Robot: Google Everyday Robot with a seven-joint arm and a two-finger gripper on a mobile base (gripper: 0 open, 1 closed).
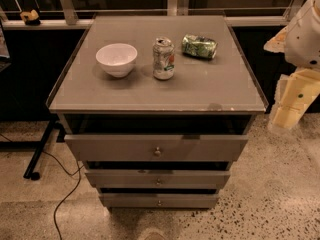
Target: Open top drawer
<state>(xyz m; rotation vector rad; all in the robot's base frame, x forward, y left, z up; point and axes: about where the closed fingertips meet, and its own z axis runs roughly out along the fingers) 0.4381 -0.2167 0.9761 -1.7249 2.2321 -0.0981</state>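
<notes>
Nearest, two narrower drawers (200, 179). Above them, the top drawer (200, 148), standing out a little from under the cabinet top (200, 91): seemingly part open. Beside the cabinet at right, well apart from the knob (157, 151), the gripper (285, 116); spread wide open. Next: reach that knob, pull straight outward. Farther back, bowl (116, 59) and can (163, 59).

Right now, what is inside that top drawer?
The top drawer stands partly pulled out, but only a dark gap shows; the cabinet top covers its inside. The gripper hangs off to the right, touching nothing.
</notes>
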